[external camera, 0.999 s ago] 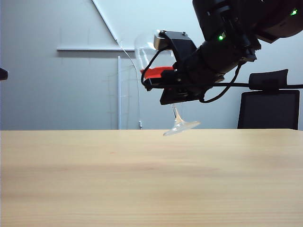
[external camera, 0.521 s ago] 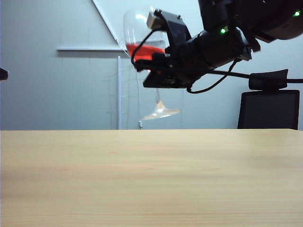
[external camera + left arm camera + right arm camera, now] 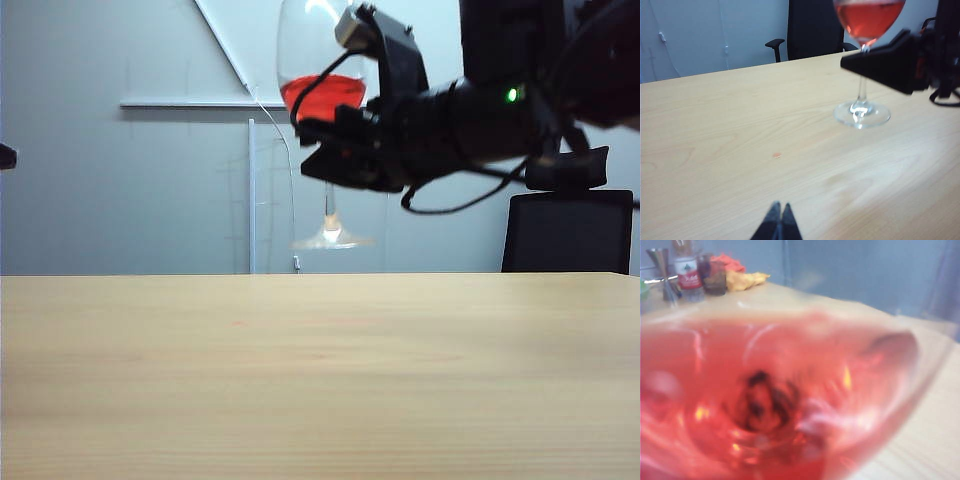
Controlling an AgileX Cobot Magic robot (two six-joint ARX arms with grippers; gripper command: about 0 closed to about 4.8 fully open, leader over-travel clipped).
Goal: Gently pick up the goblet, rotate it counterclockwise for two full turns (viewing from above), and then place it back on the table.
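Tall clear goblet [image 3: 322,90] of red liquid held aloft

Exterior: right claw [image 3: 335,150] clamps its stem above the beige worktop [image 3: 320,380]. Left wrist: left claw [image 3: 778,225] closed, idle. Right wrist: bowl fills frame (blurred); a tilt could spill.

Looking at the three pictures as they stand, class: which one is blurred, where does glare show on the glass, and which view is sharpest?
Right wrist view: the goblet fills the frame, soft and smeared. Left wrist view: bright glints on the goblet's foot, the table fairly crisp, the shut left gripper dark at the edge. Exterior view: sharpest; a highlight on the bowl, the right gripper a dark silhouette gripping the goblet.
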